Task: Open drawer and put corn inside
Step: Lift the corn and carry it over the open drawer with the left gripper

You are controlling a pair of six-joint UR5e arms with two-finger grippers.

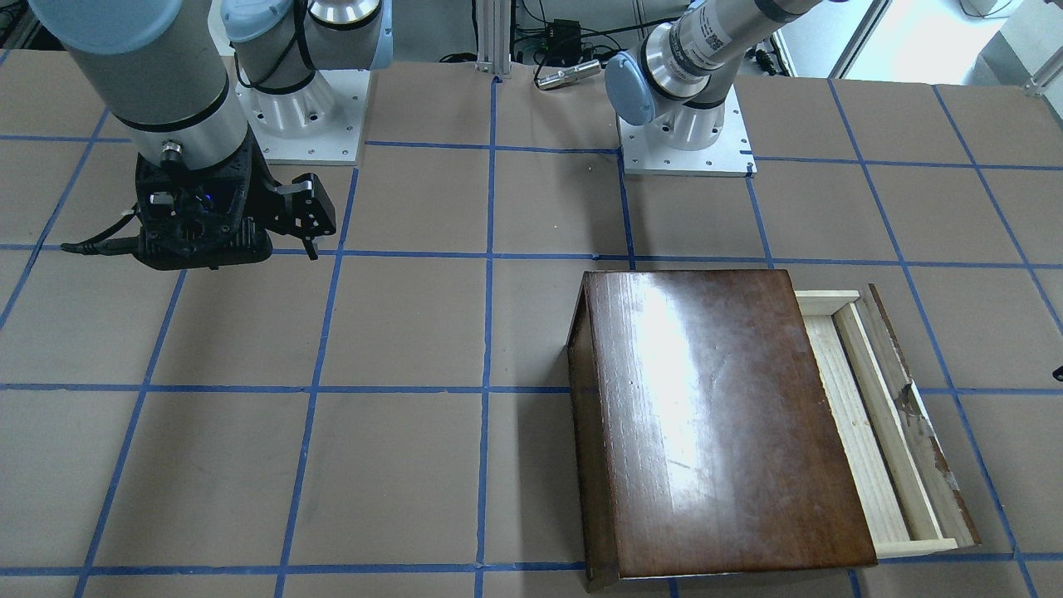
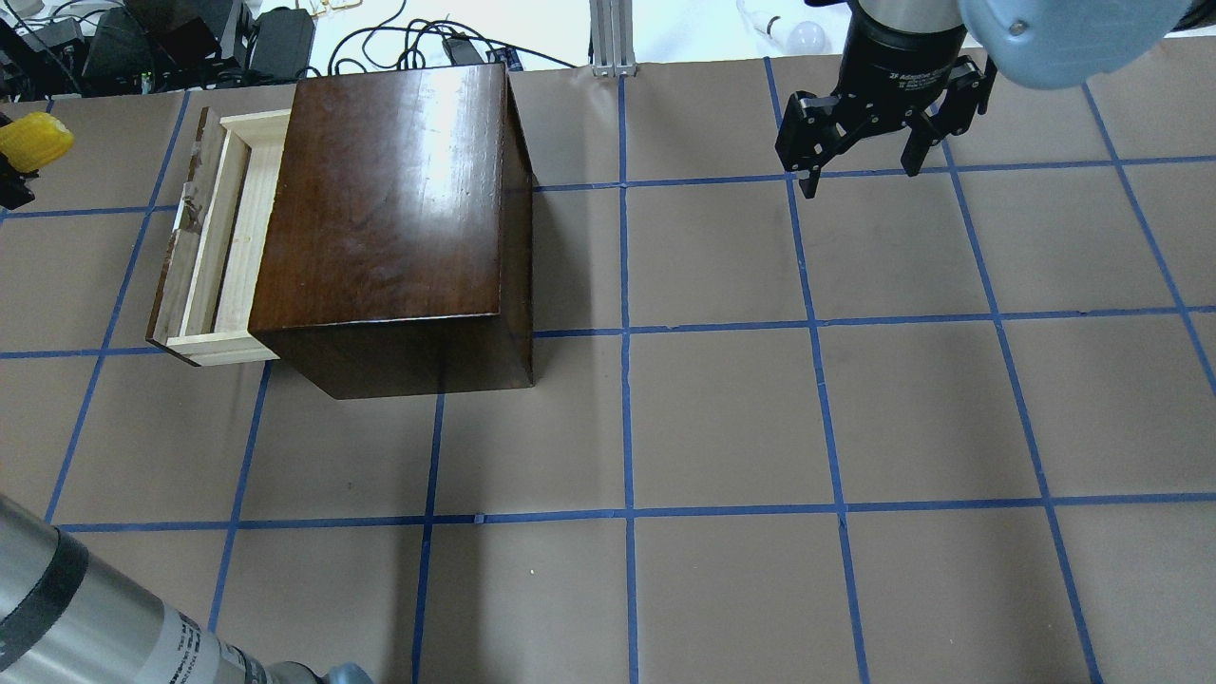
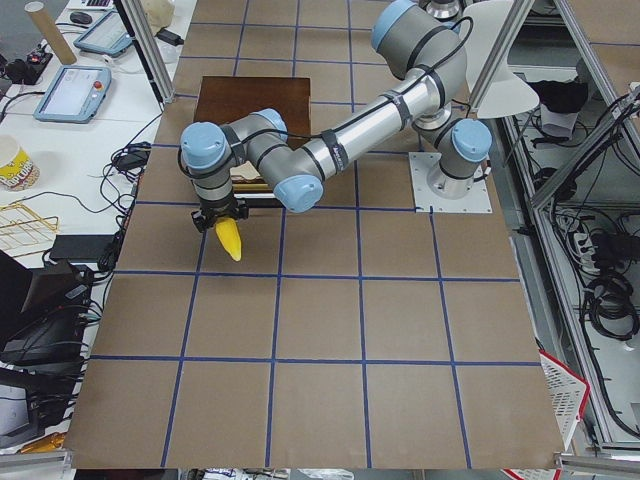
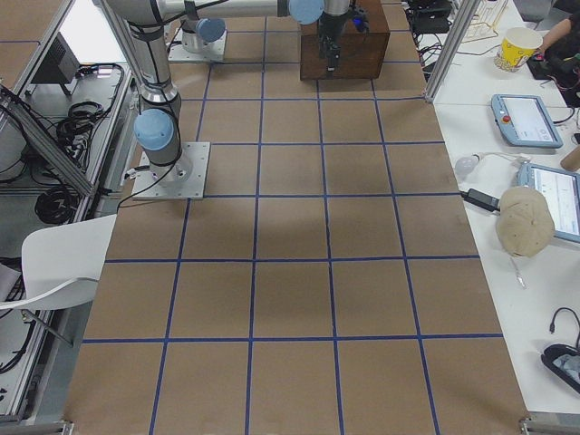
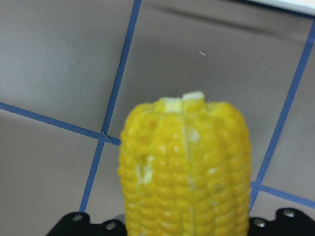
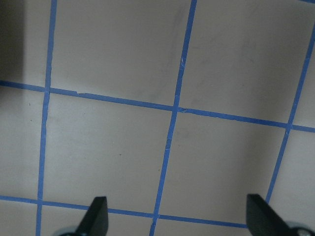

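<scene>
The glossy dark-brown cabinet stands on the table, also in the front-facing view. Its drawer is pulled partly out toward the table's left end, and the pale tray shows nothing inside. My left gripper is shut on the yellow corn, which hangs tip down above the table, just beyond the drawer front. The corn also shows at the overhead view's left edge and fills the left wrist view. My right gripper is open and empty, far from the cabinet, above bare table.
Brown paper with a blue tape grid covers the table. The two arm bases stand at the robot's side. Cables and devices lie beyond the far edge behind the cabinet. Side benches hold tablets and a cup.
</scene>
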